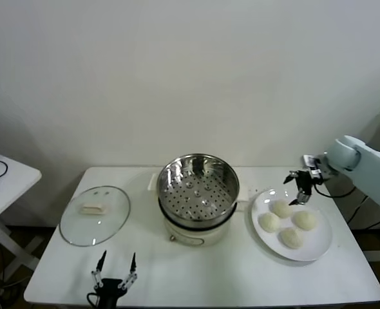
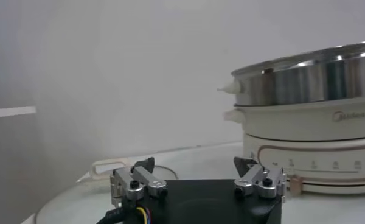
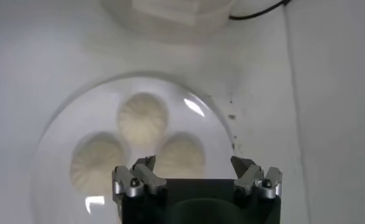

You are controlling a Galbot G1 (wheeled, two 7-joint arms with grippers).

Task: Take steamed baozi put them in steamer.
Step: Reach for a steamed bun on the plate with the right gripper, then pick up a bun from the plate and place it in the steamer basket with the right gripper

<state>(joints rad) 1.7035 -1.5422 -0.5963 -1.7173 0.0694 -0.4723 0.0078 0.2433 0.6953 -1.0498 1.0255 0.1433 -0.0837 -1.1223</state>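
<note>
Right end effector [image 1: 297, 190] — wide open, empty — above four baozi [image 1: 282, 208] on the plate [image 1: 321, 245]; steamer [image 1: 198, 185] nearby.

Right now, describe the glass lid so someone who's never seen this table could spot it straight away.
Start at the steel steamer in the middle of the white table. On the robot's left of it, lying flat and apart from the pot, is the glass lid. Unlike the white plate of buns on the other side, it is see-through, with a pale handle at its centre.

Lid [image 1: 95, 215] left, steamer [image 1: 198, 187] ctr, baozi [image 1: 286, 223] on plate [image 1: 319, 247] right.
</note>
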